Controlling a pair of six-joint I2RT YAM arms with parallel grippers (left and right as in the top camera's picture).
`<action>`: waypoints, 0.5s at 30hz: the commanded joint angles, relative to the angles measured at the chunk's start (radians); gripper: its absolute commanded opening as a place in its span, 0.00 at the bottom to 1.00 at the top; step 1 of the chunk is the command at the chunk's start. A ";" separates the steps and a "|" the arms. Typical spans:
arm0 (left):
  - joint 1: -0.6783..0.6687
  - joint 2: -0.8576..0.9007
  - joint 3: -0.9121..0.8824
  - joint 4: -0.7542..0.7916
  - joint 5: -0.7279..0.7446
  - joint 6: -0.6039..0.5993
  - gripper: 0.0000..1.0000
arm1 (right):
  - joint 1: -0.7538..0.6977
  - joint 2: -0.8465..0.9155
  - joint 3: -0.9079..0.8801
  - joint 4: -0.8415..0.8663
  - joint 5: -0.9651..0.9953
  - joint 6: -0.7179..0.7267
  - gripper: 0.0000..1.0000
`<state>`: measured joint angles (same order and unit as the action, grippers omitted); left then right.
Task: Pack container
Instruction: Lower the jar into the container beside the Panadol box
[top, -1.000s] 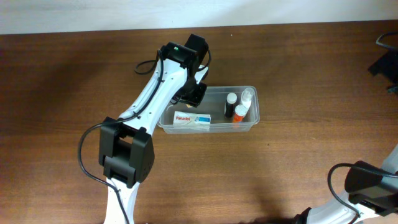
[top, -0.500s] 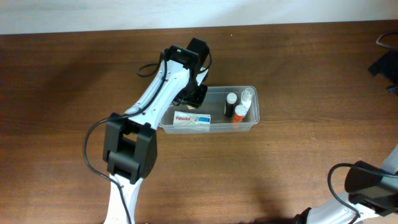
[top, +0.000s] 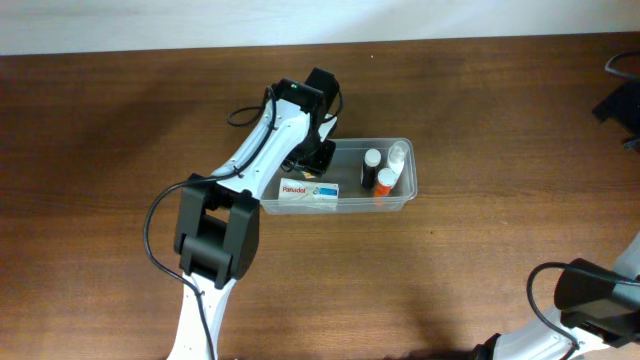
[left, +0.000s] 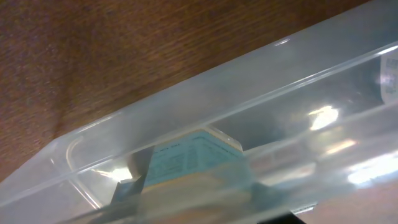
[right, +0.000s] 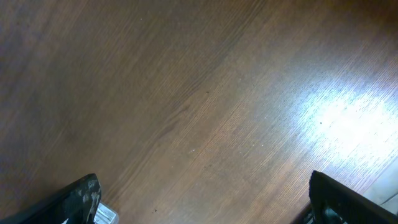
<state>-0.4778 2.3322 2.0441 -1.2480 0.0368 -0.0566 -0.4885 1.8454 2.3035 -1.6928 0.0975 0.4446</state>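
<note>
Packing is looking near done: container (top: 350, 209), a clear rimmed tub lying on the counter (top: 500, 120), is holding a box (top: 309, 193) at its left end and bottles (top: 385, 182) at its right. Left jaws are sitting partly open at its left end (pinching the rim? can't tell); right jaws are hanging spread, well away from it. Next is probably lifting left clear without dragging the container.

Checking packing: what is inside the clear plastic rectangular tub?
A white Panadol box, a dark white-capped bottle, an orange bottle, a clear bottle. The left gripper hides one tub corner.
</note>
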 joint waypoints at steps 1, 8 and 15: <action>-0.006 0.009 0.000 -0.001 0.000 0.027 0.25 | -0.003 -0.008 -0.002 -0.005 0.012 -0.002 0.98; -0.006 0.009 0.000 -0.024 0.000 0.027 0.25 | -0.003 -0.008 -0.002 -0.005 0.012 -0.002 0.98; -0.006 0.009 0.000 -0.046 0.000 0.026 0.25 | -0.003 -0.008 -0.002 -0.005 0.012 -0.002 0.98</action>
<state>-0.4778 2.3329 2.0441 -1.2888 0.0368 -0.0456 -0.4885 1.8454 2.3035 -1.6924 0.0975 0.4442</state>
